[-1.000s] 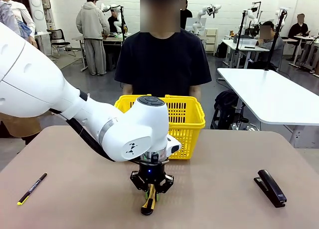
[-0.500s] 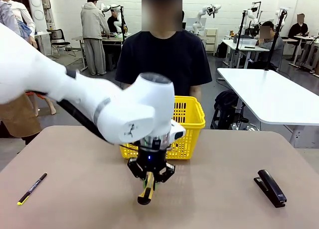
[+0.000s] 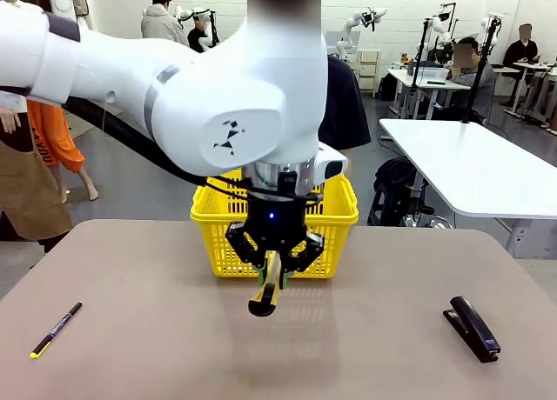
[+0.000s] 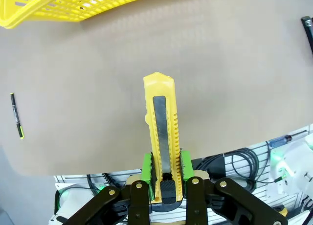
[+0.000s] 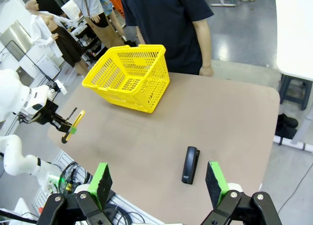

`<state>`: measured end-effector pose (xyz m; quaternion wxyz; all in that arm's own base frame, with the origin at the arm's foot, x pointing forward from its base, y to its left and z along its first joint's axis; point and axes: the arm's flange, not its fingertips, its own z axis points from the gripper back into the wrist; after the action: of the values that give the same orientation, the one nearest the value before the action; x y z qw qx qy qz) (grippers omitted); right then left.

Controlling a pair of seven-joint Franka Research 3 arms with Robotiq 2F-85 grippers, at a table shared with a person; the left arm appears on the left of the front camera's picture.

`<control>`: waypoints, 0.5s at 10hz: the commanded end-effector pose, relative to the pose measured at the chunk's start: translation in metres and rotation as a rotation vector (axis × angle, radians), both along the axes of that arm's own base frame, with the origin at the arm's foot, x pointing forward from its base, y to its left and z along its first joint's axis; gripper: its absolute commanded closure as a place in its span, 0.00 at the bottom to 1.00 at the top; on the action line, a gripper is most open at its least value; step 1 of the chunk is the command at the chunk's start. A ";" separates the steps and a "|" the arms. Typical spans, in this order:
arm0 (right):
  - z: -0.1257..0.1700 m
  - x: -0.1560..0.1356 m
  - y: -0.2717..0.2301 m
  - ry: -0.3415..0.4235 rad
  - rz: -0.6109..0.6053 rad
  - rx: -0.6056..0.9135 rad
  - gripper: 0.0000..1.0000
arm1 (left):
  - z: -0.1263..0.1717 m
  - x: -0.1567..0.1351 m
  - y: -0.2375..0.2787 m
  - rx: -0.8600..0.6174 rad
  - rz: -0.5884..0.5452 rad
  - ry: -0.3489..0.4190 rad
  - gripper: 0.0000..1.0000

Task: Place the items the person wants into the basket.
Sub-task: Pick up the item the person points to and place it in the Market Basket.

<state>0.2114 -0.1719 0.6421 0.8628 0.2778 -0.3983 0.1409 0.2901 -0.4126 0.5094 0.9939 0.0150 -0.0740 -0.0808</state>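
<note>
1. The left gripper [image 3: 275,263], black with green pads, hangs above the middle of the tan table [image 3: 130,348], its two fingers clamped on the body of the yellow-and-black plastic utility knife [image 3: 266,289].
2. The knife hangs clear of the tabletop, its free black end pointing down and slightly toward the near edge; its shadow lies on the bare surface beneath.
3. In the left wrist view the green pads [image 4: 146,168] press both flanks of the knife [image 4: 161,132], and the body runs straight out from between the fingers, with open tabletop all round its tip.
4. Just behind the left gripper, on the far side of the table, stands the bright yellow plastic shopping basket [image 3: 335,210] with slotted lattice walls; the gripper overlaps its near wall in the front view, and I cannot tell whether they touch.
5. Its near rim stands above the knife's tip, roughly level with the gripper's knuckles.
6. The person [image 3: 344,104] in a dark navy T-shirt stands beyond the basket at the table's far edge.
7. Well to the gripper's left, near the table's left edge, lies a thin black pen with a yellow tip [image 3: 56,329].
8. Well to its right lies a black stapler [image 3: 473,328], near the right edge.
9. The right gripper [image 5: 159,183] hovers high over the near edge with its jaws spread wide, holding nothing; the stapler [image 5: 190,164] lies between its fingers' line of sight.
</note>
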 end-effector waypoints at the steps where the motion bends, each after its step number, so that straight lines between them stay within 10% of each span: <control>1: 0.002 0.001 0.000 0.020 -0.014 -0.006 0.00 | 0.007 -0.005 -0.002 -0.007 0.016 0.000 1.00; 5: 0.002 0.001 0.000 0.020 -0.014 -0.006 0.00 | 0.065 -0.028 -0.016 -0.010 0.039 -0.027 1.00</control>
<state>0.2115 -0.1718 0.6421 0.8627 0.2780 -0.3982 0.1411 0.2656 -0.4279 0.5636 0.9927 0.0097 -0.0889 -0.0812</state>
